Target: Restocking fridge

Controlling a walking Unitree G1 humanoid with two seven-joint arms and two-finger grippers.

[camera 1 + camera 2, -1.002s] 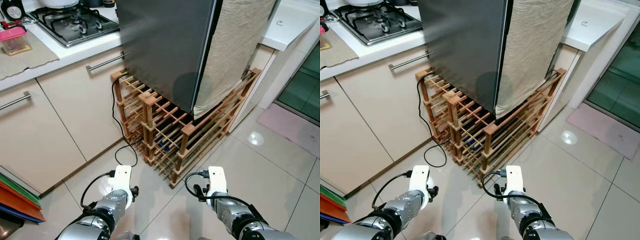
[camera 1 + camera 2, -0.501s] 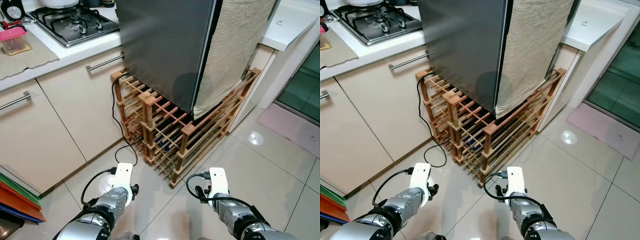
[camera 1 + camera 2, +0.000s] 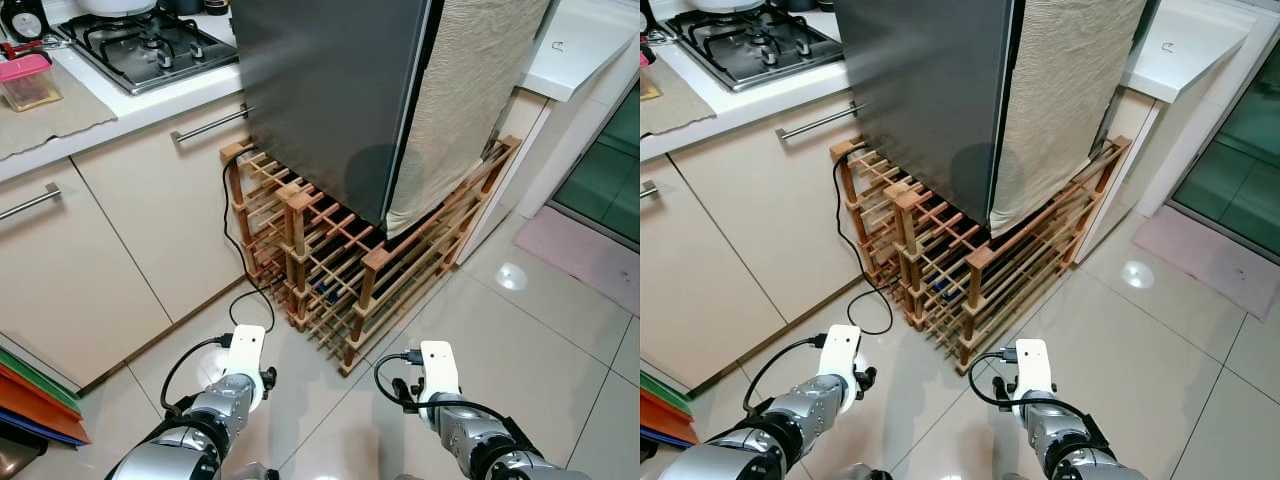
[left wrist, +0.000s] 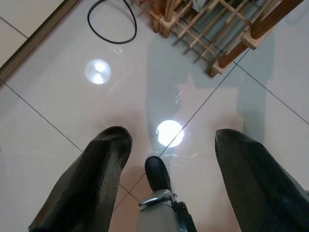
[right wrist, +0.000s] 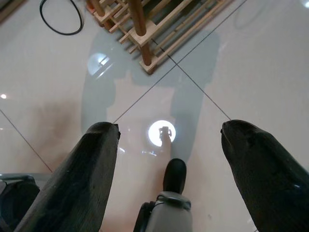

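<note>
A dark grey fridge (image 3: 330, 100) stands shut on a low wooden lattice rack (image 3: 330, 270), with a beige cloth (image 3: 460, 100) draped down its right side. Both my arms hang low in front of it, the left wrist (image 3: 245, 362) and the right wrist (image 3: 436, 372) above the tiled floor. In the left wrist view my left gripper (image 4: 174, 140) is open with nothing between its black fingers (image 4: 91, 179). My right gripper (image 5: 169, 130) is likewise open and holds nothing, its fingers (image 5: 82, 179) pointing down at the glossy tiles near a corner of the rack (image 5: 140, 29).
Left of the fridge runs a counter with a gas hob (image 3: 150, 45), a pink-lidded box (image 3: 28, 80) and cream cabinets (image 3: 90, 250). A black cable (image 3: 240, 290) loops onto the floor. Coloured folders (image 3: 35, 395) lie at the lower left. A mat (image 3: 590, 250) lies right.
Both wrists have stayed at about the same height above the floor. The fridge, rack and cloth stand as before.
</note>
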